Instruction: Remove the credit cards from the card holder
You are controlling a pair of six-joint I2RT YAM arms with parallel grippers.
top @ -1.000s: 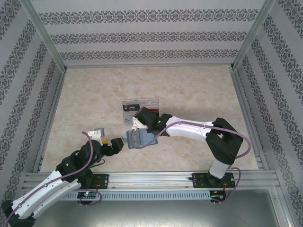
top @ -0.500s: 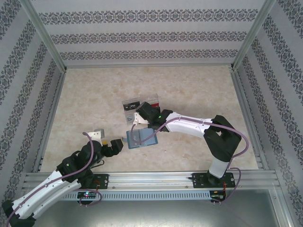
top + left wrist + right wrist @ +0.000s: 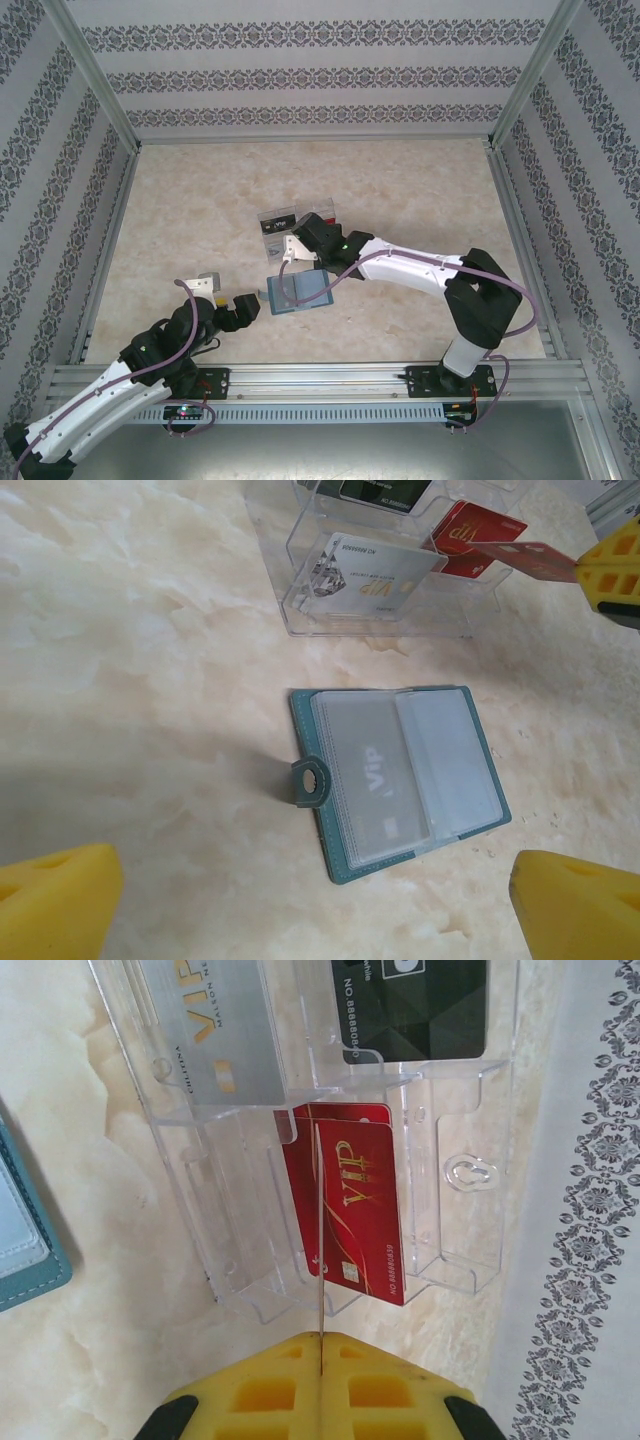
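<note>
The card holder (image 3: 400, 770) is laid open and flat on the marbled table (image 3: 180, 220), near its middle and toward the near edge. A grey card (image 3: 372, 775) marked VIP is seen in its left clear sleeve, and a small snap tab (image 3: 310, 782) juts from its left edge.

Just behind the card holder, a clear tray (image 3: 460, 1210) with compartments is placed. A silver card (image 3: 215, 1030), a black card (image 3: 415, 1005) and a red card (image 3: 355, 1210) are held in it.

A second red card (image 3: 319, 1260) is clamped edge-on between the closed yellow pads of the right gripper (image 3: 320, 1345), which is poised over the tray's red-card compartment.

The left gripper (image 3: 315, 910) is held with its pads spread wide, nothing between them, just to the left of the card holder and not touching it.
</note>
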